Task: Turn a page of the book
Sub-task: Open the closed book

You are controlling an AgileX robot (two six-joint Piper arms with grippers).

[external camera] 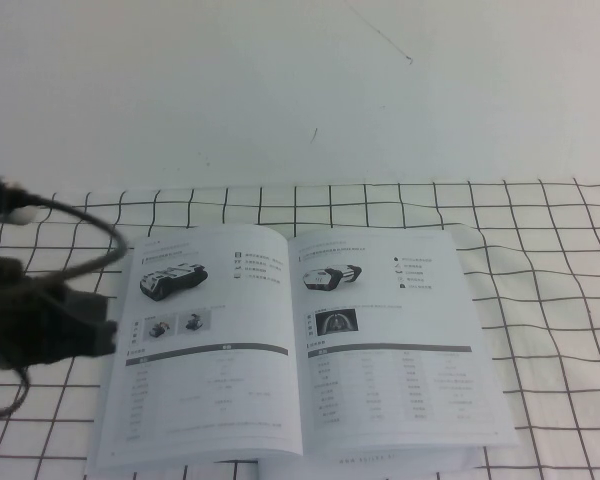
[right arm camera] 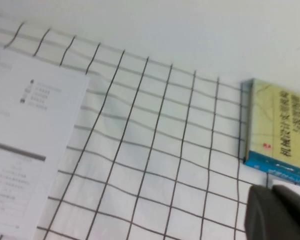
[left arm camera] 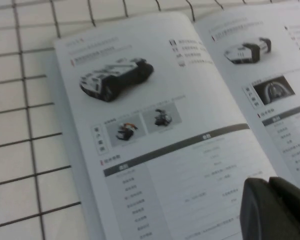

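Observation:
The book [external camera: 215,345] lies open and flat on the checked cloth. Its left-hand leaf shows a tracked vehicle photo and a grey-barred table. The page [external camera: 390,330], with a black-and-white device photo, a dark arch picture and a grey-headed table, lies flat as the right-hand leaf; it also shows in the left wrist view [left arm camera: 270,75] and the right wrist view [right arm camera: 25,145]. My left gripper [external camera: 102,338] hovers at the book's left edge, shut and empty; its fingertips [left arm camera: 260,192] show over the left-hand leaf [left arm camera: 155,125]. My right gripper [right arm camera: 271,192] is shut and empty over the cloth, right of the book, outside the high view.
A white cloth with a black grid [external camera: 550,260] covers the near table; a bare white surface is beyond. A yellow and blue book [right arm camera: 280,130] lies close to my right gripper. A white sheet [external camera: 380,462] sticks out under the open book's near edge.

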